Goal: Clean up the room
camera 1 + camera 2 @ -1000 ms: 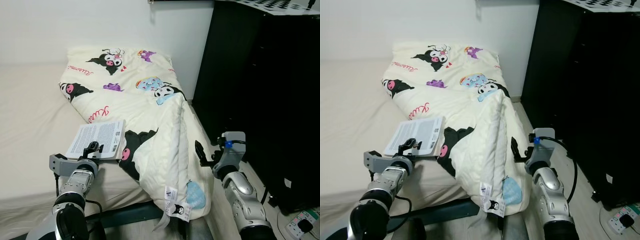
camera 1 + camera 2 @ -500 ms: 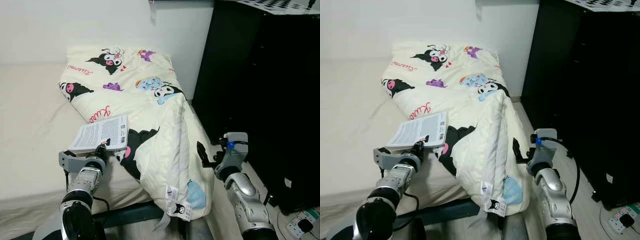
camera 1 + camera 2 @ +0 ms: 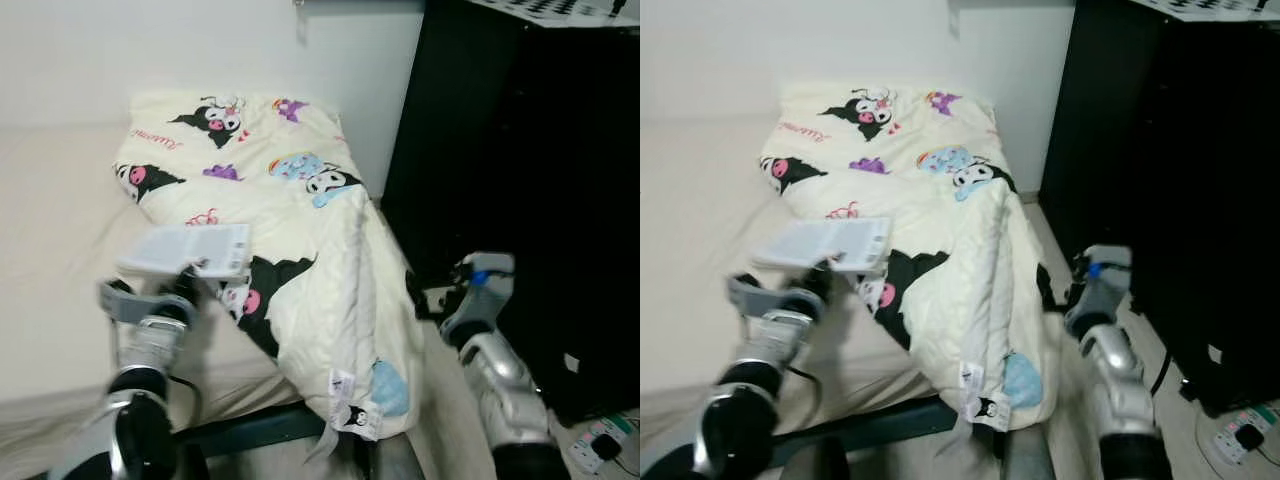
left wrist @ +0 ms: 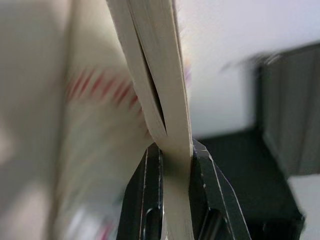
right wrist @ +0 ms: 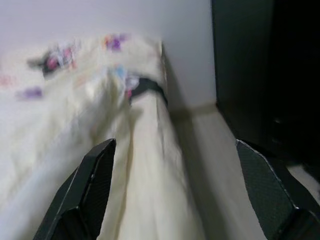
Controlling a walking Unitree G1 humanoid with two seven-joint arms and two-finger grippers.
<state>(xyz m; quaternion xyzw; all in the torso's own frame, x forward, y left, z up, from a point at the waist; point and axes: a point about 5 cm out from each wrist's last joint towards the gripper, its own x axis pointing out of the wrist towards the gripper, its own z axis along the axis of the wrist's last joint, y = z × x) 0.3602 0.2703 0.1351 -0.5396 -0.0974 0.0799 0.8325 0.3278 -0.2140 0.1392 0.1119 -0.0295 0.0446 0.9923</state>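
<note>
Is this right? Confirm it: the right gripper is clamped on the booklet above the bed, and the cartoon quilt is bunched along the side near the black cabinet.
Wrong arm. The left gripper clamps the booklet, as the left wrist view shows; the right gripper is open. The booklet is above the bed, and the quilt is bunched near the black cabinet.

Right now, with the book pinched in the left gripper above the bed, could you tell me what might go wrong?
The left gripper pinches the book only at one edge, and its pages gape, so it could sag or slip out. The quilt hangs off the bed's edge beside the open right gripper, which might snag it.
</note>
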